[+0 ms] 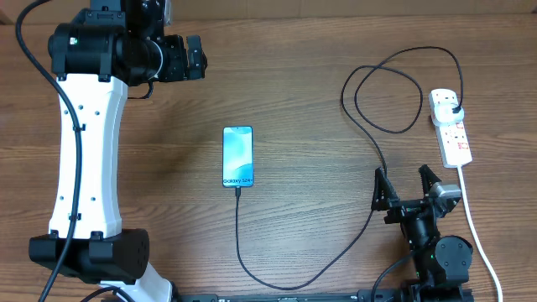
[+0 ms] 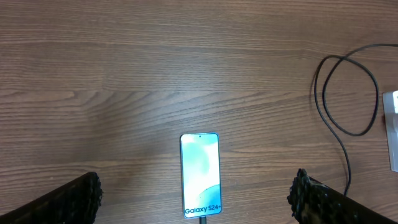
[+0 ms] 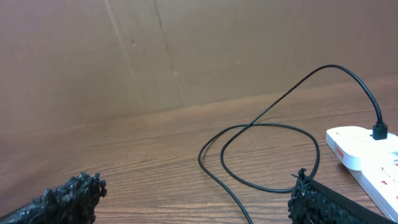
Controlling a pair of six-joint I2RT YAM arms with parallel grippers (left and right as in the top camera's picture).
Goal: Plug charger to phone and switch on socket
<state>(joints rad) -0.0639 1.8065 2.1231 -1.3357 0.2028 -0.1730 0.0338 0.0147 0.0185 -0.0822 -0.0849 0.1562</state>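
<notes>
The phone (image 1: pixel 237 157) lies flat mid-table, screen up; it also shows in the left wrist view (image 2: pixel 200 174). The black charger cable (image 1: pixel 252 273) meets the phone's near edge, runs right and loops (image 1: pixel 386 92) to its black plug (image 1: pixel 453 106), which sits in the white socket strip (image 1: pixel 456 138). My left gripper (image 1: pixel 200 57) is open and empty, high over the far left, and looks down on the phone (image 2: pixel 196 190). My right gripper (image 1: pixel 407 183) is open and empty near the front right, next to the cable. Its view (image 3: pixel 196 186) shows the loop (image 3: pixel 267 155) and the socket (image 3: pixel 367 152).
The strip's thick white cord (image 1: pixel 474 226) runs along the right edge toward the front, past my right arm's base (image 1: pixel 440 252). My left arm's white link (image 1: pixel 84 151) spans the left side. A brown wall (image 3: pixel 155 50) stands behind the table.
</notes>
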